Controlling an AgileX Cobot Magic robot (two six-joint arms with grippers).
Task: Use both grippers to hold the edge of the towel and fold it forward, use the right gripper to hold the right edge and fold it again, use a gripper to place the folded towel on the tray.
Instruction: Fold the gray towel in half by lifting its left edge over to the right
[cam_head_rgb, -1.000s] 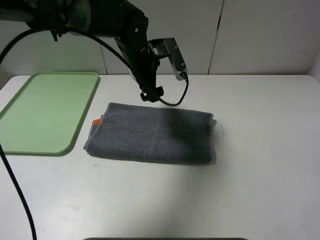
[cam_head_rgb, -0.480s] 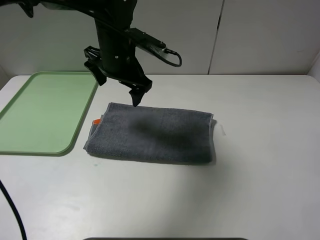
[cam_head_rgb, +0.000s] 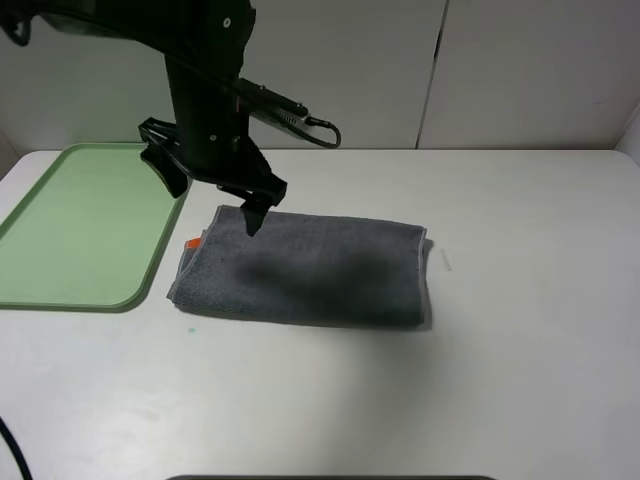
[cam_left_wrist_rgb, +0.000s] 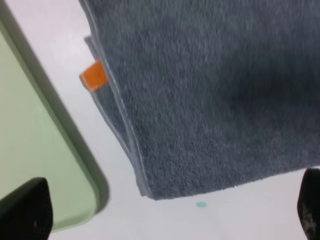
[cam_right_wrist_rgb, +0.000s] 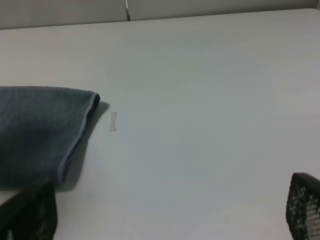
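White tabletop (cam_head_rgb: 520, 380) is bearing the folded towel (cam_head_rgb: 310, 270) just beside the tray (cam_head_rgb: 80, 220); left gripper (cam_head_rgb: 212, 192) is hovering open-jawed over its tray-side end, seemingly starting the placing, next needing a descent pinching all layers

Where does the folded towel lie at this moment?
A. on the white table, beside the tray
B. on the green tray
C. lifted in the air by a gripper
A: the towel rests flat on the table, right of the tray, with a gap between them.
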